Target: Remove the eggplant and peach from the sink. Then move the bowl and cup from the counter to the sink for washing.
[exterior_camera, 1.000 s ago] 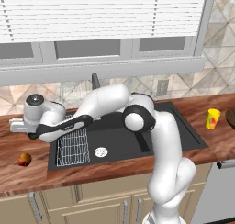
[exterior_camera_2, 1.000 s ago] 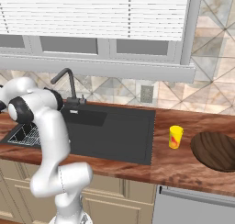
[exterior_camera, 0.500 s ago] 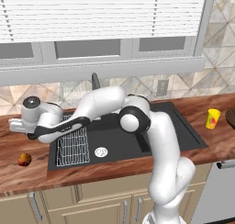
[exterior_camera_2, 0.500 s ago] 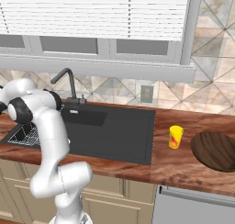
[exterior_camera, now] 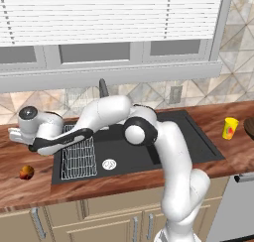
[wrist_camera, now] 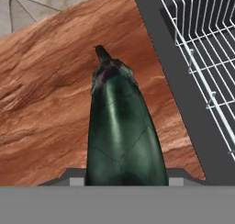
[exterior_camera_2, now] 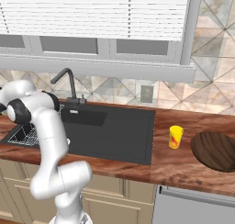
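Here we reach far to the left, our gripper [exterior_camera: 15, 135] hanging over the wooden bench [exterior_camera: 15, 161] just left of the black sink [exterior_camera: 149, 151]. In the hand view the gripper is partly closed around the eggplant [wrist_camera: 121, 136], a dark green vegetable pointing its stem away from us above the bench, with the sink's edge and wire rack [wrist_camera: 206, 44] to its right. We cannot tell whether the eggplant touches the bench yet.

The peach [exterior_camera: 27, 172] already lies on the bench near the front edge, left of the sink. The yellow cup [exterior_camera_2: 175, 137] and the brown bowl [exterior_camera_2: 215, 150] sit on the bench right of the sink, untouched.

We judge the step to be setting the eggplant down. Next we should lower it, open the gripper, then swing right for the bowl or cup.
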Tool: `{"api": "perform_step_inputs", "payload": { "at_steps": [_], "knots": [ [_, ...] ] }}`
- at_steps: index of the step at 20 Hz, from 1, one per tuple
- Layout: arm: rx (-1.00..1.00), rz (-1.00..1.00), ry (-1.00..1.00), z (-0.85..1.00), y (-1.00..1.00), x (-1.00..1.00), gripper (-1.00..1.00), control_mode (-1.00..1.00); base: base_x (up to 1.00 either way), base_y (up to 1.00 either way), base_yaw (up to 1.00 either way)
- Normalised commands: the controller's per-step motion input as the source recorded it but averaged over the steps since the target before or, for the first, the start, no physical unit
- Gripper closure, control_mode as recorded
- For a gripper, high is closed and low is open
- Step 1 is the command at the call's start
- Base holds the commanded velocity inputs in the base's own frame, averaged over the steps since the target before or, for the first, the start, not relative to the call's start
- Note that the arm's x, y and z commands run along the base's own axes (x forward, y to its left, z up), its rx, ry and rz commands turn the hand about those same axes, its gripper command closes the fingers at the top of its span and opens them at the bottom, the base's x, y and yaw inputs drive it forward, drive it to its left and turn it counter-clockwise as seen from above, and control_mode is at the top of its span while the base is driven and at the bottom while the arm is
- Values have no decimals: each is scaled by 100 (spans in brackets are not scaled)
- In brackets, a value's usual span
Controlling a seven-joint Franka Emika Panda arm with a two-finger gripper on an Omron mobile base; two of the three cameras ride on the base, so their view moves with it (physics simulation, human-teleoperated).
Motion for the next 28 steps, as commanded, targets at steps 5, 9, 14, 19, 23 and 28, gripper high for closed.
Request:
{"api": "perform_step_inputs", "payload": {
  "at_steps": [5,9,14,19,23,28],
  "knots": [
    [0,-11,5,-6,5,7,100,-100,0,0,0],
    [0,-9,6,-6,4,6,100,-100,0,0,0],
    [0,-6,6,-6,1,5,100,-100,0,0,0],
    [0,-6,3,-10,2,4,100,-100,0,0,0],
    [0,-6,3,-11,2,6,100,-100,0,0,0],
    [4,-6,5,-13,5,6,100,-100,0,0,0]
  ]
}}
